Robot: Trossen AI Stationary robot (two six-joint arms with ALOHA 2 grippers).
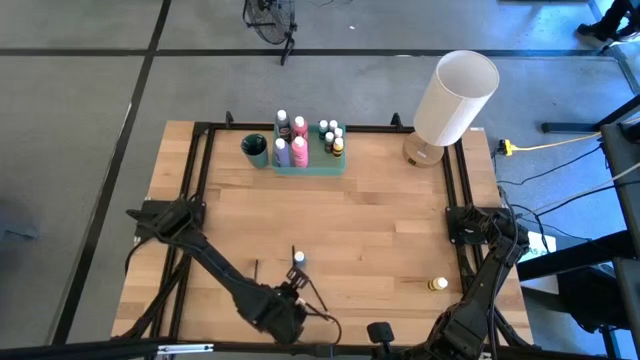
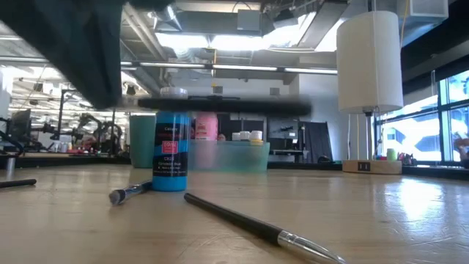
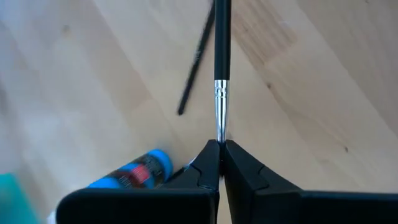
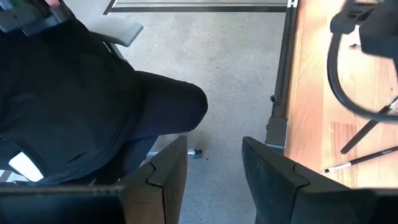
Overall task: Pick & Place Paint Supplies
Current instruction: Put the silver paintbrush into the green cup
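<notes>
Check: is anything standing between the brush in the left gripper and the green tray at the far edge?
The left gripper is shut on the thin dark paintbrush. The upright blue paint bottle stands just ahead; beyond it, bare wood up to the translucent green rectangular tray.

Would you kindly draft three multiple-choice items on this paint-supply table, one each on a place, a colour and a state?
1. Where does the translucent green rectangular tray stand?
A. at the table's far edge, beside the big white cylindrical lamp
B. at the near edge, under the left gripper
C. on the floor

2. What colour is the white-capped paint bottle standing alone nearest the left gripper?
A. yellow
B. blue
C. pink

3. What is the left gripper doing?
A. hanging open over bare wood
B. shut on a bottle cap
C. shut on the thin dark paintbrush

Answers: 1 A, the high view shows tray and lamp along the far edge. 2 B, the low view shows its blue body. 3 C, the left wrist view shows the fingers closed on the brush's tip.
</notes>
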